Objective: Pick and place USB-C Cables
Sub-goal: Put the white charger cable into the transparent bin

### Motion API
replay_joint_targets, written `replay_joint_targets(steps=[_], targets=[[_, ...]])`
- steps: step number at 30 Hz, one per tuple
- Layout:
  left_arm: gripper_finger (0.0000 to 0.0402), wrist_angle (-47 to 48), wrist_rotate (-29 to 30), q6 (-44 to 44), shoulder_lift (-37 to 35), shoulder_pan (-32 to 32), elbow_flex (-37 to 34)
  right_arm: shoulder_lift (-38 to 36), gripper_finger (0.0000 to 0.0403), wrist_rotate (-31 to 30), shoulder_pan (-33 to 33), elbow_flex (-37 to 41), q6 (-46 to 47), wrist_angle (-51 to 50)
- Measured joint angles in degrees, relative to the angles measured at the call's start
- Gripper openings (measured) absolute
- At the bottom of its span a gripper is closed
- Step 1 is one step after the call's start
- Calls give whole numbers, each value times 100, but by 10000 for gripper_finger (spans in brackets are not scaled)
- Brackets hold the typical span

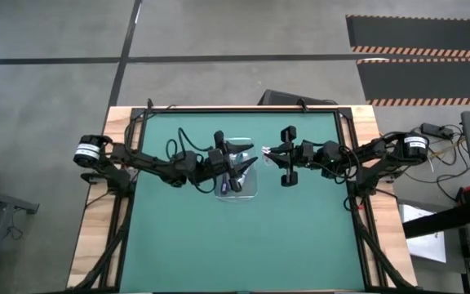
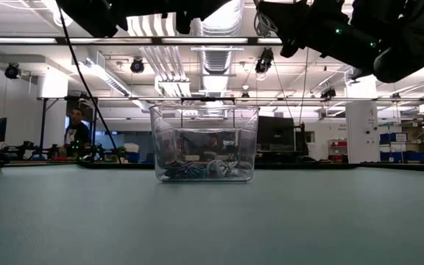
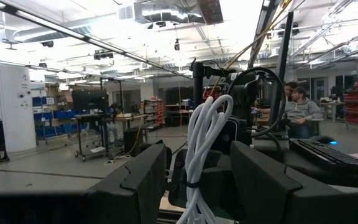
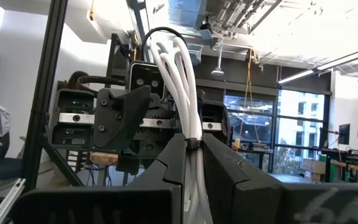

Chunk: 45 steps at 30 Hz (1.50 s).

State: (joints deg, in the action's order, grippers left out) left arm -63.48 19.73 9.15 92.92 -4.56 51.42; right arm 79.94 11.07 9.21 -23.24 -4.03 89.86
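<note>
A white USB-C cable bundle [image 4: 178, 87] stands upright in the air between my two grippers, just past the right edge of the clear tray [image 1: 254, 193]. My right gripper [image 4: 192, 167] is shut on it, level and pointing toward the table's left [image 1: 268, 152]. My left gripper [image 3: 199, 186] faces it from the left [image 1: 247, 163]. It is open, with one finger on either side of the bundle [image 3: 205, 134] and a gap showing on both sides. Other cable bundles, dark and teal, lie on the tray's floor [image 2: 197, 170]. My right gripper pinches the white bundle between its two fingers at the dark tie band [image 4: 192, 144] in the bundle's lower part. The fingers come level from the table's right. The looped end [image 4: 166, 38] stands up above the fingers. The bundle is lifted higher than the tray.
The clear tray [image 2: 205, 118] stands in the middle of the green mat, toward the far edge. A black frame runs around the table [image 1: 129, 204]. People sit in the room beyond [image 3: 300, 109], and one more stands far off [image 2: 76, 129].
</note>
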Motion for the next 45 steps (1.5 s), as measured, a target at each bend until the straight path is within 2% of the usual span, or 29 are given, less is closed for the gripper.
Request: replay_joint_targets(steps=[7, 16, 45], targets=[[164, -200, -24, -124, 220, 11, 22, 0, 23, 0, 0, 2, -2, -2], [164, -190, -39, -124, 657, 44, 431, 0, 23, 0, 0, 7, -2, -44], [164, -78, -351, -90, 756, 196, 738, 0, 23, 7, 0, 13, -48, -63]])
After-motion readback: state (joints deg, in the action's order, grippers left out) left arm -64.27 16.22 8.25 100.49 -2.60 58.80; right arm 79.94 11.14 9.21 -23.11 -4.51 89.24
